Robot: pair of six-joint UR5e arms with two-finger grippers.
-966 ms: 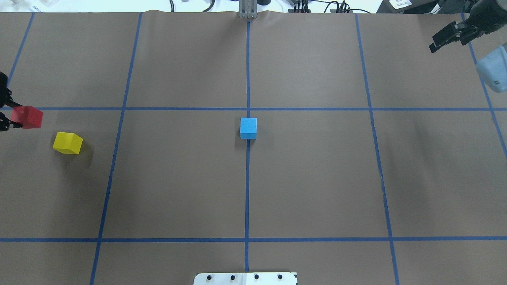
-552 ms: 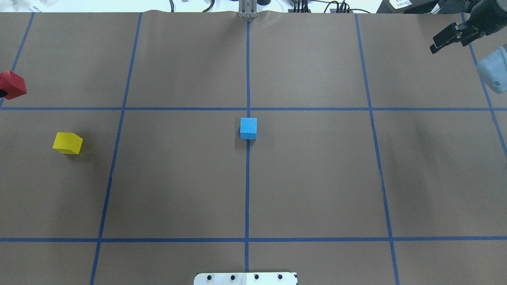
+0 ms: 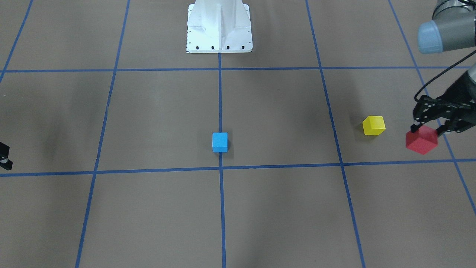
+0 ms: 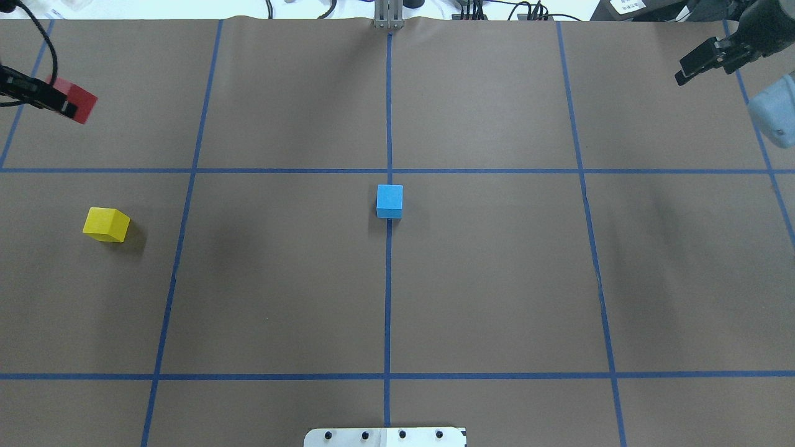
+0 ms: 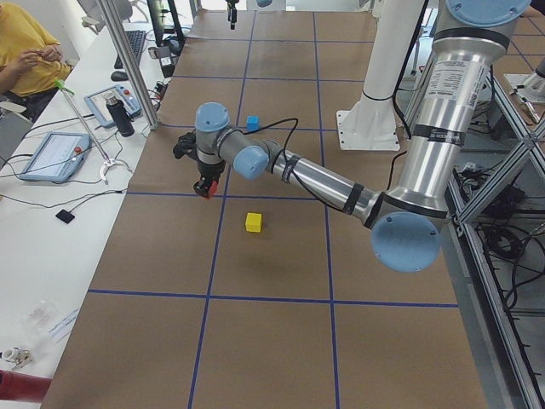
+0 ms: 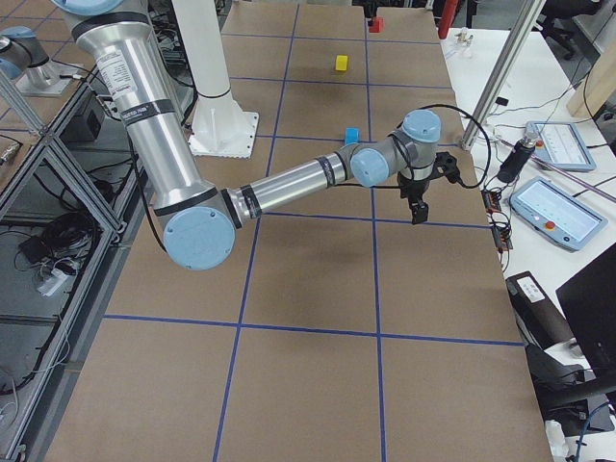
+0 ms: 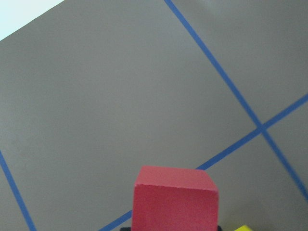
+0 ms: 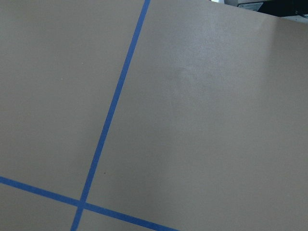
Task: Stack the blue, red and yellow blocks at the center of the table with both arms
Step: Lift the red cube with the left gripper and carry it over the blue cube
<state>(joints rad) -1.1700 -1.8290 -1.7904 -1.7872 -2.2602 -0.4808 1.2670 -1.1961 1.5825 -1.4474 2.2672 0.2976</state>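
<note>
My left gripper (image 4: 64,104) is shut on the red block (image 4: 81,102) and holds it above the table's far left part; the block also shows in the front view (image 3: 421,140) and the left wrist view (image 7: 174,198). The yellow block (image 4: 106,224) lies on the table on the left, nearer the robot than the red block. The blue block (image 4: 389,200) stands on the centre line at the middle of the table (image 3: 219,142). My right gripper (image 4: 690,66) hovers at the far right, open and empty.
Brown paper with a blue tape grid (image 4: 388,124) covers the table. The robot's white base (image 3: 219,26) stands at the near middle edge. Tablets and cables (image 5: 55,153) lie beyond the far edge, where a person in yellow (image 5: 25,43) sits.
My left gripper has lifted the red block from beside the yellow block and carried it away from the robot, then a little inward. The right gripper has barely moved.
</note>
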